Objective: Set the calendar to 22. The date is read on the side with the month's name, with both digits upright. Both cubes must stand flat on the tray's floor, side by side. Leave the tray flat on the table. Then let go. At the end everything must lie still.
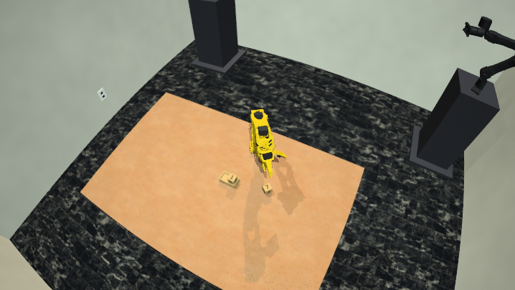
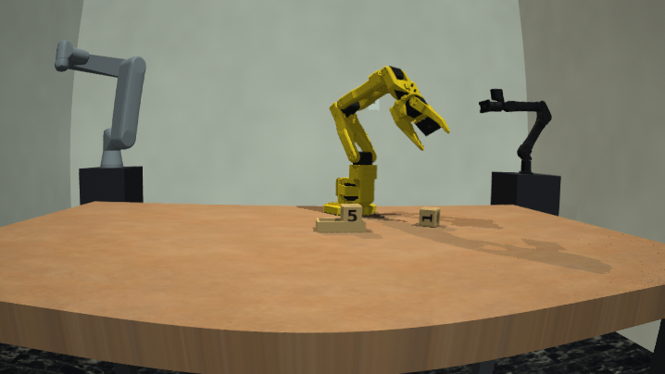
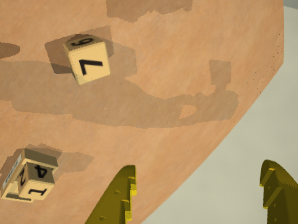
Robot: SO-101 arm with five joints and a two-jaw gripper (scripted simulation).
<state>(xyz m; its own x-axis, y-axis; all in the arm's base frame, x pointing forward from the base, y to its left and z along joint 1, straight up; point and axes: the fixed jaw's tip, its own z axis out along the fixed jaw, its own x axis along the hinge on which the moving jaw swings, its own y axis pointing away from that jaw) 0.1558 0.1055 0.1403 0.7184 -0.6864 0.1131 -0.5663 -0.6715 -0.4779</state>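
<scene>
My pincer (image 2: 425, 134) hangs high above the table (image 2: 232, 269), jaws parted, nothing between them; released. In the wrist view both yellow fingers frame bare table and the pale surround beyond its edge. Pincer points down and outward, away from my base (image 2: 356, 193).

Loose cube (image 1: 267, 188): on the table below and slightly ahead of the pincer tip, well apart from it vertically. Top face reads 7 in the top and wrist views (image 3: 89, 63). The face toward the exterior camera shows a 1 lying on its side (image 2: 429, 217). Stands flat, outside the tray.

Tray (image 1: 226, 177): flat on the table, near the loose cube but not touching; a stretch of table lies between them. One slot is vacant, seen as the low step in the exterior view (image 2: 327, 225).

Second cube (image 2: 351, 214): seated in the tray, at the end nearer the loose cube. The face toward the exterior camera reads 5, upright. Top face reads 1 in the top view (image 1: 232, 177).

Month lettering: too small to make out.
</scene>
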